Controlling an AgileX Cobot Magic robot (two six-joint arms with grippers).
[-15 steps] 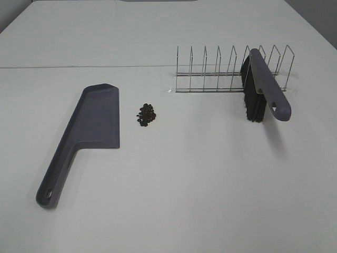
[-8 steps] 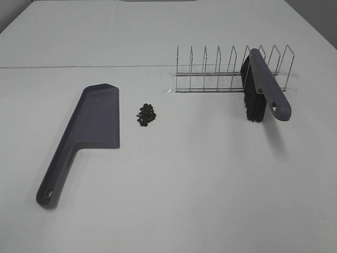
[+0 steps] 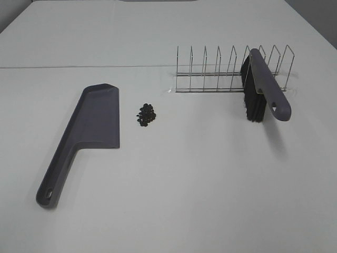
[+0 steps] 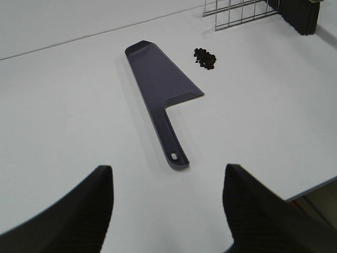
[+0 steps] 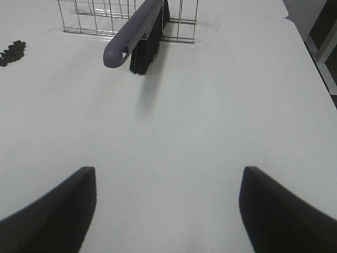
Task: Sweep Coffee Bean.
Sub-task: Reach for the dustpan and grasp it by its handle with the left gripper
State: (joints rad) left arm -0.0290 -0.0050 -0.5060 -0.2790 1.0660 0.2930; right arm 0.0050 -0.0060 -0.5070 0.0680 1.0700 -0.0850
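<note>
Exterior high view: beans (image 3: 147, 115) lie clustered on the table (image 3: 200, 174), just right of the dustpan (image 3: 95, 124), not touching it. Brush (image 3: 266, 89) leans in the wire rack (image 3: 210, 74), well apart from the beans. Left gripper (image 4: 167, 182) and right gripper (image 5: 168, 174) stand spread, holding nothing.

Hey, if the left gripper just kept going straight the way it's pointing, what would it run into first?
Probably the dustpan: its handle end lies right ahead of the open left gripper, with only bare table between. The coffee beans lie farther, off to one side.
</note>
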